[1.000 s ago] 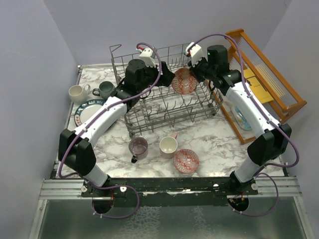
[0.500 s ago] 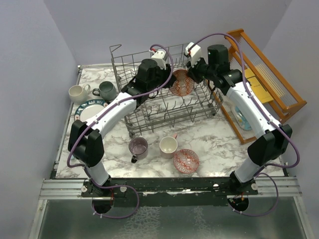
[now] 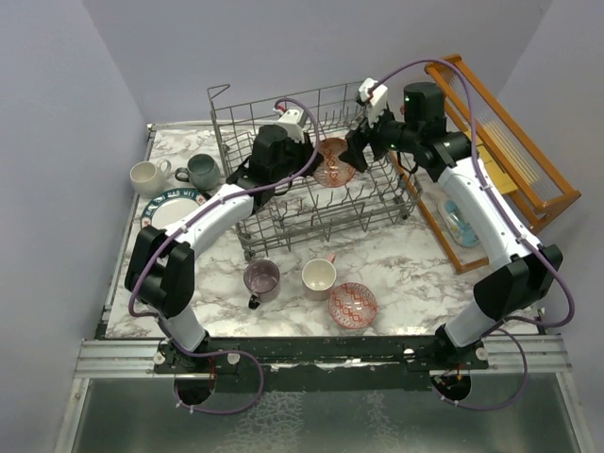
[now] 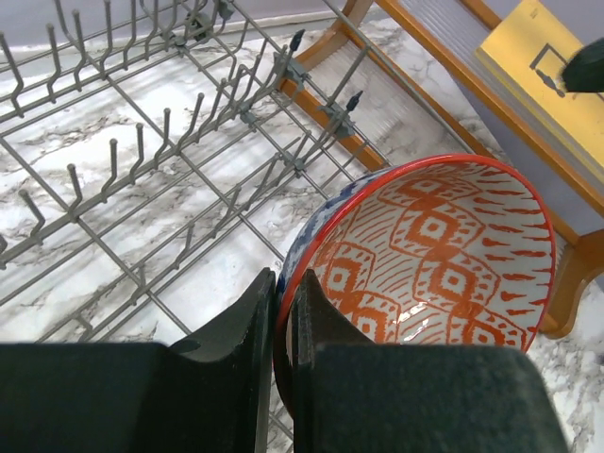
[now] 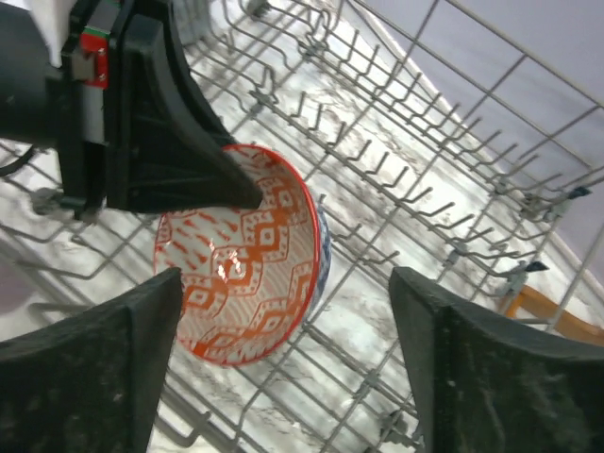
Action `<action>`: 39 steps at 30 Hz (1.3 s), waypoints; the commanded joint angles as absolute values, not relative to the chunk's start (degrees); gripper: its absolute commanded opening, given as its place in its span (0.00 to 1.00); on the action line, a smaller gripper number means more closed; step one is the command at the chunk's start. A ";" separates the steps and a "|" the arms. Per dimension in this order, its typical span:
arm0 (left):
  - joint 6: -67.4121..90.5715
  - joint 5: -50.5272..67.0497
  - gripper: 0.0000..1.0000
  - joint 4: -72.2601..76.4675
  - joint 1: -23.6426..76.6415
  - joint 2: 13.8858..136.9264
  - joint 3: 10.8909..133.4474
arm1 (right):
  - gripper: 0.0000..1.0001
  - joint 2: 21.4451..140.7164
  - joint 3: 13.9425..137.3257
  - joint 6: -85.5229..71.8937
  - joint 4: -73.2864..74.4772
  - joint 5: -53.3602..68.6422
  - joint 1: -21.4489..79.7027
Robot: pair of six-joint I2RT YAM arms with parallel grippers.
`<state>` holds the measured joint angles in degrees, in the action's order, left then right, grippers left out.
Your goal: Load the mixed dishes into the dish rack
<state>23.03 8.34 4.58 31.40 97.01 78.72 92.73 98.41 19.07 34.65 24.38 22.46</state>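
A red-and-white patterned bowl (image 3: 332,162) (image 4: 434,255) (image 5: 241,274) is held tilted above the grey wire dish rack (image 3: 321,212) (image 4: 142,170) (image 5: 425,189). My left gripper (image 3: 314,162) (image 4: 283,285) is shut on the bowl's rim, one finger inside and one outside. The right gripper (image 3: 363,143) (image 5: 283,283) hovers open just above the bowl, touching nothing. On the table in front of the rack are a second patterned bowl (image 3: 352,304), a purple mug (image 3: 261,279) and a cream mug (image 3: 319,276). Left of the rack sit a white mug (image 3: 146,176), a grey-green mug (image 3: 200,171) and the plate (image 3: 165,209).
An orange-brown wooden slatted rack (image 3: 514,142) (image 4: 444,57) stands against the dish rack's right side, holding a yellow box (image 3: 486,165) (image 4: 547,57). Upright tines fill the dish rack's floor. Grey walls close in the table on three sides.
My left gripper reached right over the rack and shut on the bowl's rim. The right gripper, which had held the bowl, opened and drew back off it.
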 commanded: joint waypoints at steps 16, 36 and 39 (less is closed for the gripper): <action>33.38 21.48 0.00 34.03 27.58 91.03 69.72 | 1.00 92.06 91.85 -10.76 25.28 52.79 16.96; 36.54 21.87 0.00 39.02 27.40 92.47 68.86 | 1.00 95.24 88.14 -23.27 18.91 57.38 16.94; 37.46 22.22 0.00 39.53 27.43 93.02 69.03 | 1.00 95.36 88.06 -24.52 18.15 57.71 16.92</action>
